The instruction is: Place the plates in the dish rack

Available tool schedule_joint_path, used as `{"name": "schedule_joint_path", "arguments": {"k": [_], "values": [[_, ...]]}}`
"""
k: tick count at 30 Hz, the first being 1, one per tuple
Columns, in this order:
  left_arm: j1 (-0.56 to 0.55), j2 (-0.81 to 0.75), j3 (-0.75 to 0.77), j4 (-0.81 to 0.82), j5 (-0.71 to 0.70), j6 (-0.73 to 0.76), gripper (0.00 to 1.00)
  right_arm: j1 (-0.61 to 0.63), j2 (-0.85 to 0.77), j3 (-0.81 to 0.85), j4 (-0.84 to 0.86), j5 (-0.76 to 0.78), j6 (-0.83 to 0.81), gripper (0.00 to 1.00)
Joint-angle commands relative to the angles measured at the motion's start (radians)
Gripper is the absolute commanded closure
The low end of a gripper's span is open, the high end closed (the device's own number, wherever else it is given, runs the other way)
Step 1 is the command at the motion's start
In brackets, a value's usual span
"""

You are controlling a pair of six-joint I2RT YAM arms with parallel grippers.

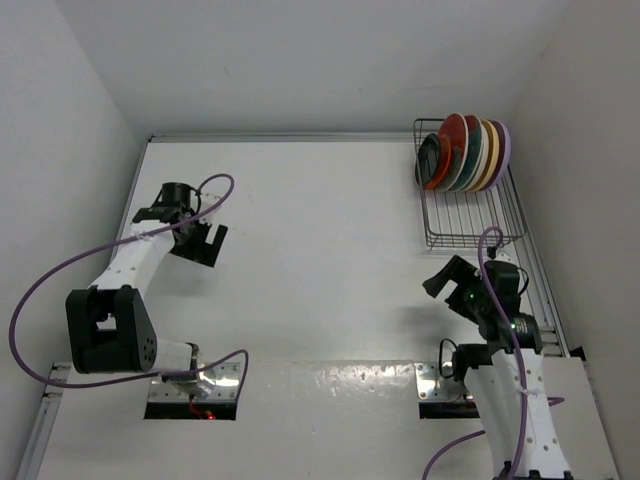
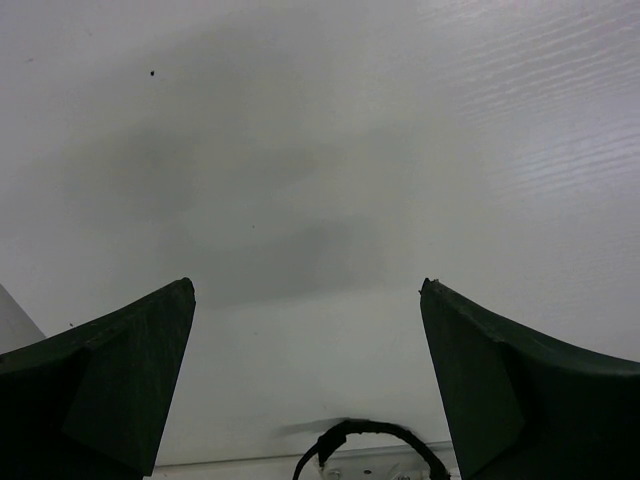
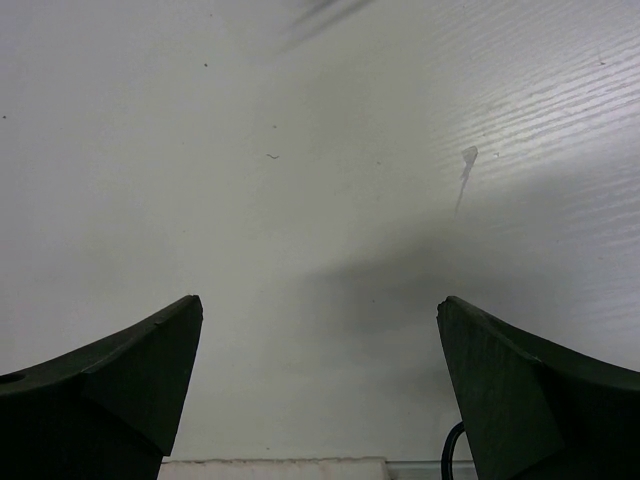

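The dark wire dish rack [image 1: 472, 222] stands at the table's far right corner. Several plates [image 1: 466, 152] stand on edge in its far end, packed together: a small black one [image 1: 428, 160] at the left, then orange and red ones, then cream, tan-yellow and lavender [image 1: 504, 146] at the right. My left gripper [image 1: 203, 248] [image 2: 305, 288] hangs open over bare white table at the left, far from the rack. Just in front of the rack, my right gripper [image 1: 440, 278] [image 3: 320, 300] is also open over bare table. Nothing lies between either pair of fingers [image 2: 120, 380] [image 3: 520, 390].
The near half of the rack holds only bare wire. White walls close in the table at the back and both sides. Purple cables [image 1: 60, 275] loop off both arms. Metal mounting plates [image 1: 195, 385] sit at the near edge.
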Motion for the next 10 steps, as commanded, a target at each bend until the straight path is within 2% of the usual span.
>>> {"name": "schedule_joint_path", "arguments": {"k": [1, 10], "values": [[-0.003, -0.026, 0.004, 0.019, 0.029, -0.002, 0.00, -0.002, -0.017, -0.007, 0.005, -0.013, -0.004, 0.00], [-0.003, -0.035, 0.004, 0.028, 0.038, -0.002, 0.00, 0.000, -0.005, -0.007, 0.008, -0.027, -0.007, 0.00]]}}
